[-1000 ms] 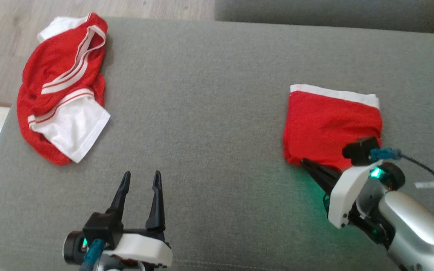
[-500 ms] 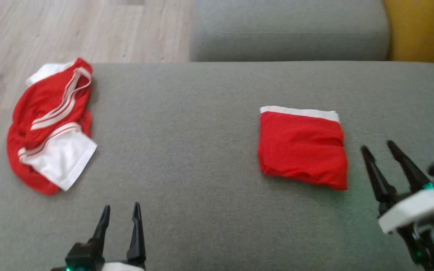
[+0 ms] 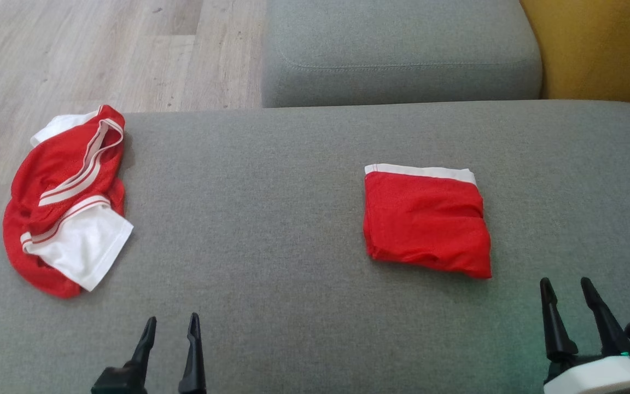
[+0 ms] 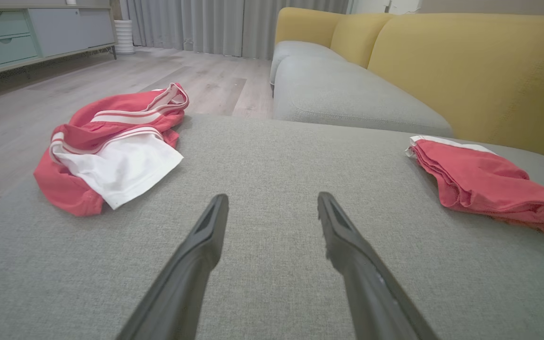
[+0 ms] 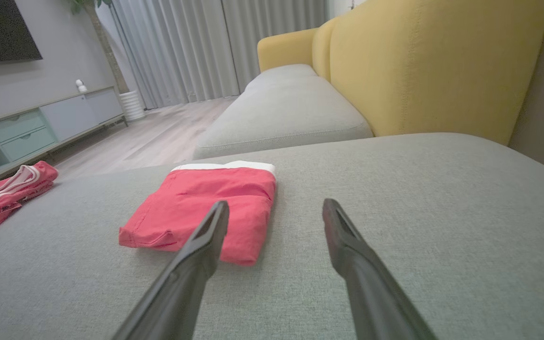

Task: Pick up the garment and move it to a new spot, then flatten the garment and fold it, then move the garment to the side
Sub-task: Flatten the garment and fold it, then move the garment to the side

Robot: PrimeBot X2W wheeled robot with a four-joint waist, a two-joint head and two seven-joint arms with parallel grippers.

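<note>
A broad grey seat cushion (image 3: pixel 271 180) spreads beneath both grippers, with a second grey cushion (image 3: pixel 397 52) and a yellow sofa back (image 3: pixel 599 49) beyond their fingertips. A crumpled red-and-white garment (image 3: pixel 63 202) lies ahead of the left gripper (image 3: pixel 173 317) and off to its outer side, at the cushion's edge beside the wooden floor (image 3: pixel 101 49), with its white panel and striped bands turned up. The folded garment (image 3: pixel 424 224) is a red piece squared into a compact rectangle, with a white band along its far edge and stacked layers showing at its side. It lies flat on the cushion ahead of the right gripper (image 3: pixel 565 280), a little to that gripper's left and well apart from the crumpled one. The right gripper hovers near the fold's closest edge with its two dark fingers spread apart, holding nothing; the head view shows bare cushion between its tips and the cloth. The left gripper, equally spread and empty, points over bare cushion between the two garments
</note>
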